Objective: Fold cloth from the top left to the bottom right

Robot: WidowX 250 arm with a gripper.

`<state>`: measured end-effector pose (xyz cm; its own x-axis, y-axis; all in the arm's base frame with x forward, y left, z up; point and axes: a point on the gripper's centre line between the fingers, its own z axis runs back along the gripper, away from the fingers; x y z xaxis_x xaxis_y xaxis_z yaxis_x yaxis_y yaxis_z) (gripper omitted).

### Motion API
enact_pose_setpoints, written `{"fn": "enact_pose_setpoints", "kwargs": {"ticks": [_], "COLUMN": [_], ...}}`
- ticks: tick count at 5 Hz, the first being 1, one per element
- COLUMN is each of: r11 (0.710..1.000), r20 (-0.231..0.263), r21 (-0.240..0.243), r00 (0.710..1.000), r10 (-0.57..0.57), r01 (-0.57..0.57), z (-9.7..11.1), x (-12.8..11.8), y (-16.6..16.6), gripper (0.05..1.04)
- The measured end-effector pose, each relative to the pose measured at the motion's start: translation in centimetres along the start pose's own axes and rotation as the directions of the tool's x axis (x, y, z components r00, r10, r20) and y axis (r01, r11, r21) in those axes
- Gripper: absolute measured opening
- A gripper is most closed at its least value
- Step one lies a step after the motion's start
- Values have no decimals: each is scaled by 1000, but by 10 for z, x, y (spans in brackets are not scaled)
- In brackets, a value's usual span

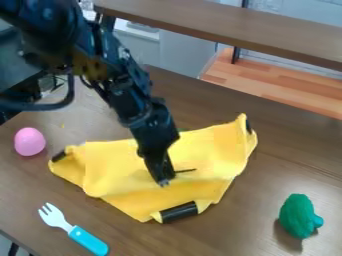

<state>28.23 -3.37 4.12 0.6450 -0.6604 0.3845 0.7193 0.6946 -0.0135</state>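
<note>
The black gripper (pixel 162 181) hangs over the lower middle of the yellow cloth (pixel 112 165), its tip at or just above the fabric. How its jaws stand is not clear. The cloth lies rumpled across the middle of the table, with a layer lapped over a lower part that sticks out toward the bottom. Black patches mark its left corner, its raised right corner and its bottom corner. A thin dark line lies on the cloth just right of the gripper's tip. The arm hides part of the cloth's upper edge.
A pink egg-shaped toy (pixel 29 141) sits left of the cloth. A fork with a blue handle (pixel 88 240) lies at the lower left, and a green toy (pixel 298 216) stands at the lower right. A brown shelf (pixel 227 30) crosses above the brown table (pixel 294 145) at the back.
</note>
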Motion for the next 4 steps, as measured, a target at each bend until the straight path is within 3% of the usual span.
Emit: {"fn": "enact_pose_setpoints", "kwargs": {"ticks": [1,2,3,4], "r11": [1000,995,975,930], "r20": [3,73,78,42], "r21": [-14,-40,-140,-271], "r00": [1000,992,980,962], "r10": [-6,99,182,270], "r01": [6,-96,-170,-249], "z": [-3,1,15,37], "x": [1,-3,0,3], "y": [-25,-35,-23,-10], "gripper": [202,452,757,987]}}
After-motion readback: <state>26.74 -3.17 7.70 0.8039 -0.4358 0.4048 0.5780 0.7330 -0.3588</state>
